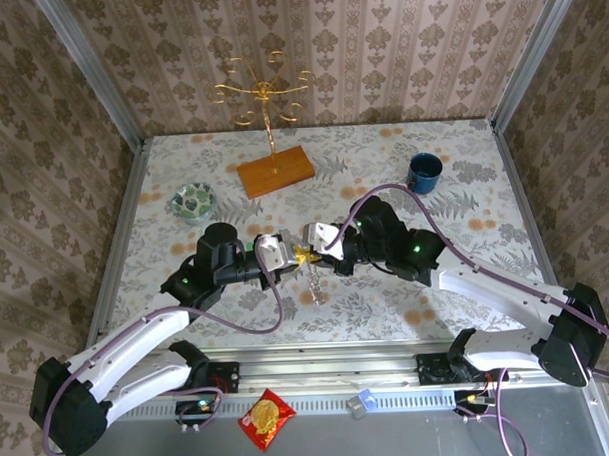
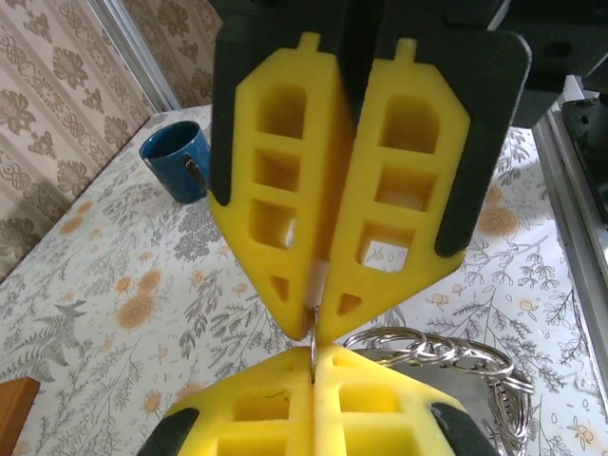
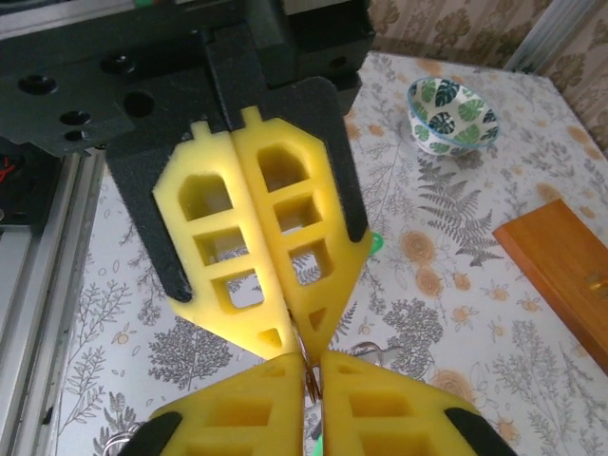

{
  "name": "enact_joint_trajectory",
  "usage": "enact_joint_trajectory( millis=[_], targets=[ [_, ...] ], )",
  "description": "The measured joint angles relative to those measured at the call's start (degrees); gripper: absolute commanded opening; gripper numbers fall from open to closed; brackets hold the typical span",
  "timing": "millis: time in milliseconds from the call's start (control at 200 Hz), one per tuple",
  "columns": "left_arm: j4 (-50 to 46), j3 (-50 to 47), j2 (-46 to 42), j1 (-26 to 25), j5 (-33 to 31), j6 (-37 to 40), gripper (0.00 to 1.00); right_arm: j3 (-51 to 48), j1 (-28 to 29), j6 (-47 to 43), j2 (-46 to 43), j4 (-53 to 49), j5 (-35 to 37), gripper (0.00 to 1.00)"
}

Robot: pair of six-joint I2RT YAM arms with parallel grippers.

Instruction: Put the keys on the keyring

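Left to right. The left pincer (image 3: pixel 302 344), with yellow foam-faced fingers on black backing, is pressed together. A thin metal sliver shows at its tips, too small to identify. It meets the right pincer (image 2: pixel 313 328) tip to tip above the middle of the floral-patterned worktop (image 1: pixel 402 155), probably so that one arm steadies the ring while the other feeds a key on. The keyring (image 2: pixel 432 353), a cluster of bright metal loops, hangs just beside the meeting tips on their near side. One key (image 3: pixel 376 243) shows its bright green plastic head behind the left pincer. The right pincer's fingers stand almost together, a hairline slit between them; whether they pinch anything cannot be told.
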Motion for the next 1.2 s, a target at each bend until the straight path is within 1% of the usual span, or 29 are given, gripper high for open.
enact_joint_trajectory(
  millis=[50,90,140,200,350,670,1050,1115,1200],
  targets=[
    [0.5,0.0,0.0,0.0,0.0,0.0,0.00,-1.0,-0.7,1.1,-1.0,1.0,-0.8,0.29],
    [0.9,0.0,0.0,0.0,0.0,0.0,0.00,-1.9,-1.3,1.9,-2.1,1.8,-1.3,0.33],
    [1.3,0.0,0.0,0.0,0.0,0.0,0.00,-3.2,-2.1,2.2,-3.5,2.8,-2.2,0.36],
    [1.4,-0.1,0.0,0.0,0.0,0.0,0.00,-4.6,-3.0,2.8,-5.0,3.7,-2.8,0.37],
    [1.7,-0.5,0.0,0.0,0.0,-0.2,0.00,-6.6,-4.4,3.1,-6.9,5.1,-3.2,0.38],
    [2.3,-0.8,0.0,-0.7,0.6,-0.2,0.00,-6.7,-4.3,2.2,-5.5,5.2,-4.2,0.35],
    [2.3,-0.8,0.0,-0.8,0.8,-0.7,0.00,-6.6,-3.1,1.0,-3.5,7.0,-5.4,0.26],
    [2.3,-0.8,0.0,-0.8,0.8,-0.9,0.00,-6.5,-3.0,1.0,-3.1,7.1,-5.4,0.26],
    [2.3,-0.8,0.0,-0.8,0.6,-0.9,0.00,-6.5,-3.0,1.0,-2.9,7.3,-5.4,0.29]
  ],
)
